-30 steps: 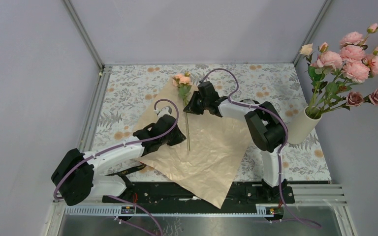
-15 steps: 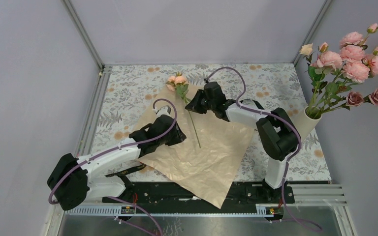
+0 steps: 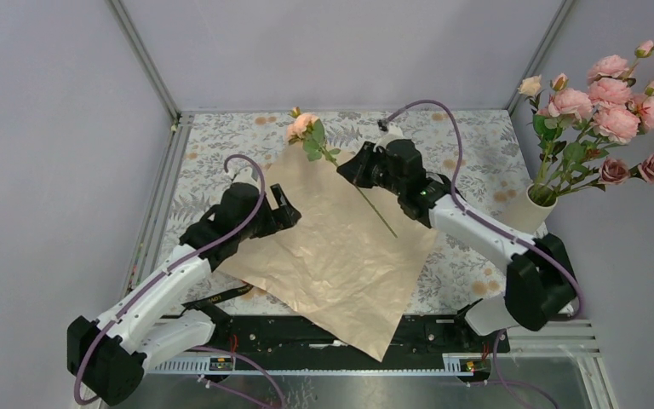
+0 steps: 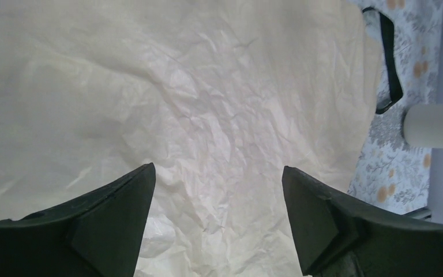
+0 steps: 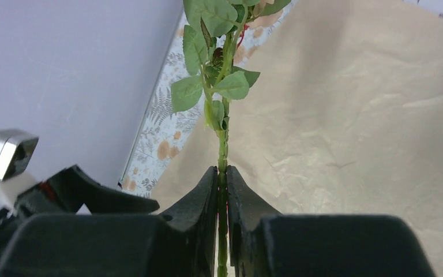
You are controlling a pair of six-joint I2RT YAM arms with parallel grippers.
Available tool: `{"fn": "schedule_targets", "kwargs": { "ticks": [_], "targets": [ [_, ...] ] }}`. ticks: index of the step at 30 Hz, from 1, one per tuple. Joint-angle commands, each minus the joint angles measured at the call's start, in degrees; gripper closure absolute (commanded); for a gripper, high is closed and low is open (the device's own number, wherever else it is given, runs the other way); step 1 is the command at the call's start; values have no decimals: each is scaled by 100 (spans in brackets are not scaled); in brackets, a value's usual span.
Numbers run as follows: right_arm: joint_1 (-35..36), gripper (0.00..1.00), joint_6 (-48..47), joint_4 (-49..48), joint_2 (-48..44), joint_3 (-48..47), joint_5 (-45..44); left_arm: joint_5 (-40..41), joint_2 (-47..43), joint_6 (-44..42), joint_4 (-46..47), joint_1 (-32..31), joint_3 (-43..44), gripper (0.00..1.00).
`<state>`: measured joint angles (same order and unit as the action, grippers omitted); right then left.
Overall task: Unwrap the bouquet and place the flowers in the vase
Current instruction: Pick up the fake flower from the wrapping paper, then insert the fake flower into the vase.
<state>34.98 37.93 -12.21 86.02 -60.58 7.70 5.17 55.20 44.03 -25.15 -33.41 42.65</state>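
On the overhead camera I see a floral-print tablecloth (image 3: 221, 153), grey leaves with orange blossoms, spread inside an aluminium frame (image 3: 160, 200). Plain lilac-grey walls (image 3: 349, 51) stand on three sides. A black base plate (image 3: 306, 336) runs along the near edge.

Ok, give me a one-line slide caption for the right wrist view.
Leafy rose stem clamped in the shut right gripper, crinkled tan wrapping paper spread out behind.
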Motion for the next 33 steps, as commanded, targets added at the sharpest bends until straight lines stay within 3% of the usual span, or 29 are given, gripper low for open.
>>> {"fn": "schedule_targets", "kwargs": {
  "ticks": [1,6,11,18,26,28,33],
  "targets": [
    [21,100,-442,-317,-769,332,-197,-971,-167,-377,-174,497,583,14],
    [25,100,-782,-557,-1720,821,-242,-1941,-234,-142,213,825,919,12],
    [24,100,-1250,-638,-2781,1213,-318,-2799,-81,555,1293,868,1178,11],
    [270,100,-1070,-966,-3463,1631,-352,-2643,171,1293,2989,205,1429,11],
    [1110,100,-1149,-1195,-3361,1668,-505,-2275,623,1266,3164,-69,1790,11],
    [1284,100,-1217,-1230,-3354,1688,-550,-2119,636,1285,3082,-69,1767,16],
    [1529,100,-1394,-1051,-3409,1672,-510,-1895,621,1262,2887,-69,1676,49]
  ]
}}
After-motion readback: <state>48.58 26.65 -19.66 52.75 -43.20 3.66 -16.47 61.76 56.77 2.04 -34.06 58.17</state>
